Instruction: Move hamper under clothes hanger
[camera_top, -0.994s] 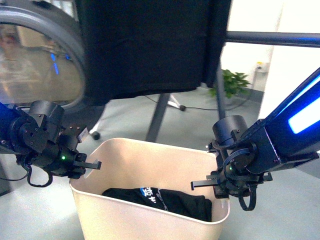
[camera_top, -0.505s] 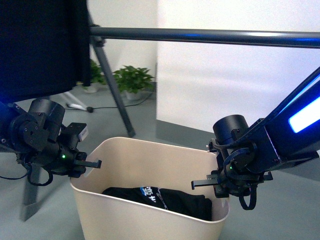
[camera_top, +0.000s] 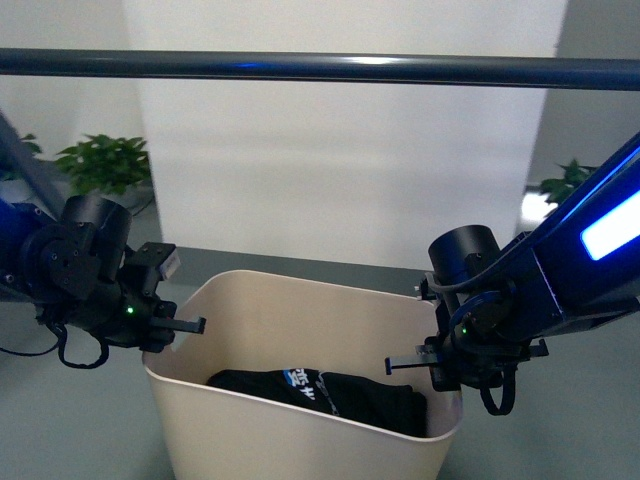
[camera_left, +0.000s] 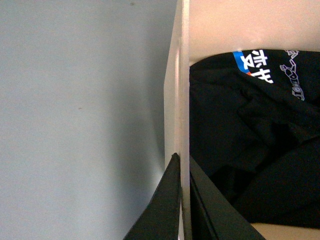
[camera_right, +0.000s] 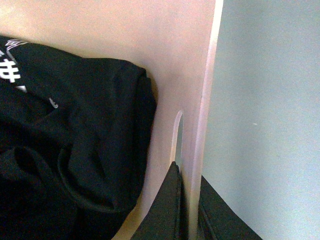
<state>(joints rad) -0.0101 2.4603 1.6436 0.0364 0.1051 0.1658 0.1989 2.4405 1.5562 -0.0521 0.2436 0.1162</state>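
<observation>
The beige hamper (camera_top: 300, 440) fills the lower middle of the front view, with a black printed garment (camera_top: 320, 395) lying in its bottom. My left gripper (camera_top: 175, 325) is shut on the rim of its left short wall. My right gripper (camera_top: 420, 362) is shut on the right short wall. In the left wrist view the fingers of the left gripper (camera_left: 183, 162) pinch the thin hamper wall (camera_left: 185, 75). In the right wrist view the right gripper (camera_right: 187, 172) clamps the wall just below the slot handle (camera_right: 178, 135). The clothes hanger's dark round bar (camera_top: 300, 66) runs level across the view, above and beyond the hamper.
A white wall panel (camera_top: 340, 170) stands behind the bar. Potted plants sit at the far left (camera_top: 105, 165) and far right (camera_top: 565, 185). A slanted dark leg (camera_top: 20, 150) of the rack shows at the left edge. Grey floor (camera_left: 75, 125) surrounds the hamper.
The background has slid left: the dryer drum, the hanging black cloth and the rack's leg have left the middle. The bare bar now spans the view. Both grippers kept their hold.
</observation>
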